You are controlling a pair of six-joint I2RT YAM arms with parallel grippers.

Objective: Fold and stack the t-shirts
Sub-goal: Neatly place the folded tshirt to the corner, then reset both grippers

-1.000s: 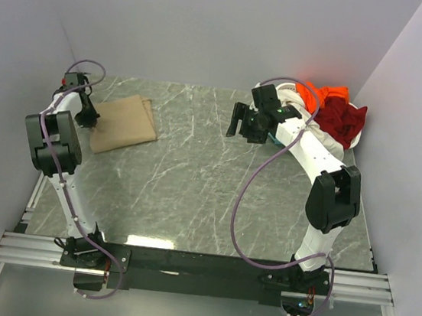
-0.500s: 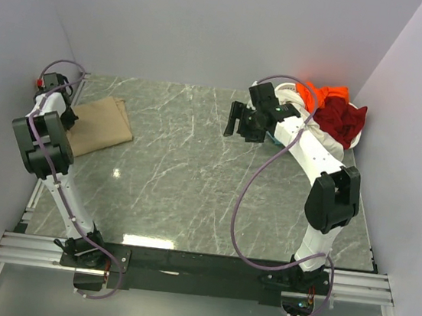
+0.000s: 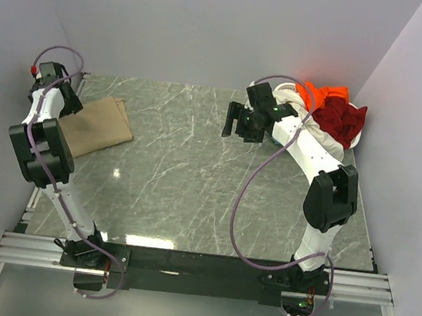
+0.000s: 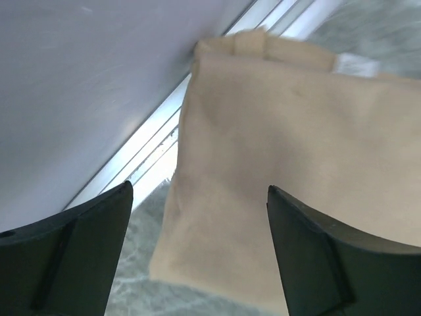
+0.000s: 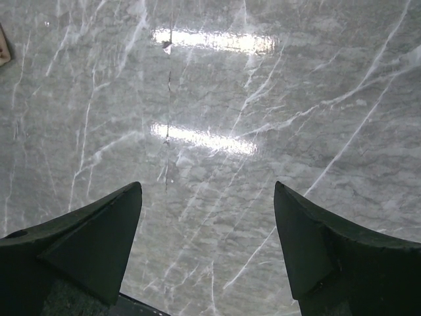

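Note:
A folded tan t-shirt (image 3: 96, 124) lies flat at the table's far left, its edge against the rail by the wall. My left gripper (image 3: 69, 103) hovers just above the shirt's left edge, open, holding nothing. In the left wrist view the tan t-shirt (image 4: 283, 131) fills the space between and beyond the spread fingers of the left gripper (image 4: 199, 189). Crumpled t-shirts sit piled at the back right: orange (image 3: 323, 93), dark red (image 3: 345, 120) and cream-white (image 3: 289, 97). Over bare marble left of that pile my right gripper (image 3: 235, 121) is open and empty, as the right wrist view of it (image 5: 207, 185) also shows.
An aluminium rail (image 4: 141, 155) runs along the table's left edge under the white side wall (image 4: 79, 79). White walls close in the back and both sides. The marble table (image 3: 193, 179) stretches between the two arms.
My left gripper dragged the tan t-shirt left toward the wall, then opened and let it go. The right gripper edged slightly left and stays open.

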